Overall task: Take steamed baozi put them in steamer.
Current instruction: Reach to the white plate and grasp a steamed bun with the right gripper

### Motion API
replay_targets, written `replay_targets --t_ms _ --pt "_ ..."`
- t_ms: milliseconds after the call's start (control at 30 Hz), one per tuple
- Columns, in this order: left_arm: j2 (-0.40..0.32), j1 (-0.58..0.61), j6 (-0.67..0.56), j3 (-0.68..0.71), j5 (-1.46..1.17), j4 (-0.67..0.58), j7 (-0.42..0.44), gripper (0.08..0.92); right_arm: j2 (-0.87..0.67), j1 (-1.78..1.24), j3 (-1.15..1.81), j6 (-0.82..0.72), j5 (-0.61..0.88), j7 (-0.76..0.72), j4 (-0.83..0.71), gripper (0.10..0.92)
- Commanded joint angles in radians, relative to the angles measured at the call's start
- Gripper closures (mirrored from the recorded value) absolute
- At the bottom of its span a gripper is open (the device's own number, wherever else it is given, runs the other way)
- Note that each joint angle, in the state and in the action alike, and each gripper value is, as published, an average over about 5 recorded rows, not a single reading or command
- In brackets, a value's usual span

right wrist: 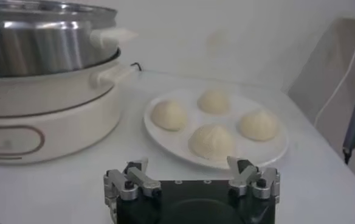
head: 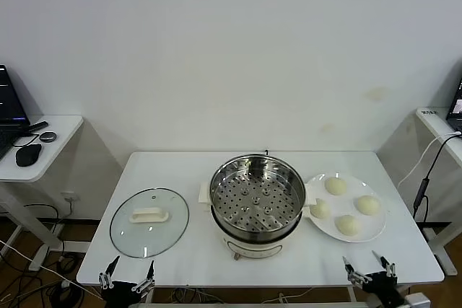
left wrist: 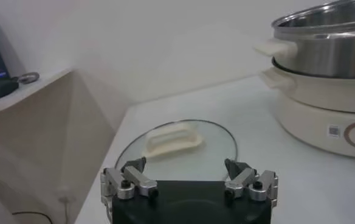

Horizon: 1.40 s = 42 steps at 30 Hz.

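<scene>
Several cream-white baozi (head: 348, 206) lie on a flat white plate (head: 372, 234) at the table's right; they also show in the right wrist view (right wrist: 213, 141). The steel steamer (head: 257, 196) with its perforated tray stands empty at the table's centre, on a cream base (right wrist: 44, 131). My right gripper (head: 368, 268) is open and empty at the front edge, just before the plate. My left gripper (head: 130, 273) is open and empty at the front edge, before the glass lid.
A round glass lid with a cream handle (head: 149, 221) lies at the table's left, also in the left wrist view (left wrist: 171, 139). A side desk with a mouse (head: 29, 154) stands at far left. A cable (head: 421, 185) hangs at right.
</scene>
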Motion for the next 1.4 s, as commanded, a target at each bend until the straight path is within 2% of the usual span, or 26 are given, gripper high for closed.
replay_targets --t_ms 33,200,367,500,600,700,833,1033,1200,1400 --pt "-0.012 0.002 0.008 -0.007 0.002 -0.014 0.002 0.177 -0.098 0.111 0.080 -0.079 -0.104 -0.046 0.042 0.203" --pt "-0.026 0.005 0.008 -0.008 0.004 -0.020 -0.003 0.177 -0.328 0.267 0.112 -0.032 -0.267 -0.163 -0.027 0.203" --pt "-0.042 0.011 0.008 -0.010 0.011 -0.030 -0.017 0.177 -0.499 0.504 0.042 0.021 -0.583 -0.370 -0.182 0.203" --pt "-0.059 0.014 0.007 -0.018 0.011 -0.053 -0.023 0.177 -0.611 0.744 -0.120 0.054 -0.673 -0.565 -0.332 0.203" --pt "-0.069 0.013 0.007 -0.025 0.010 -0.066 -0.026 0.177 -0.654 0.977 -0.312 0.053 -0.718 -0.639 -0.458 0.203" --pt "-0.077 0.013 0.006 -0.029 0.010 -0.073 -0.030 0.177 -0.655 1.211 -0.530 0.063 -0.753 -0.710 -0.602 0.203" --pt "-0.093 0.010 0.008 -0.033 0.010 -0.080 -0.036 0.177 -0.624 1.434 -0.790 0.153 -0.760 -0.816 -0.766 0.203" --pt "-0.098 0.004 0.016 -0.046 -0.001 -0.092 -0.037 0.177 -0.555 1.629 -1.145 0.283 -0.750 -0.875 -0.968 0.203" --pt "-0.096 -0.002 0.020 -0.058 -0.010 -0.095 -0.042 0.177 -0.452 1.686 -1.208 0.431 -0.785 -0.881 -1.137 0.203" --pt "-0.112 0.004 0.019 -0.053 -0.006 -0.108 -0.049 0.177 -0.338 1.678 -1.127 0.535 -0.839 -0.830 -1.296 0.203"
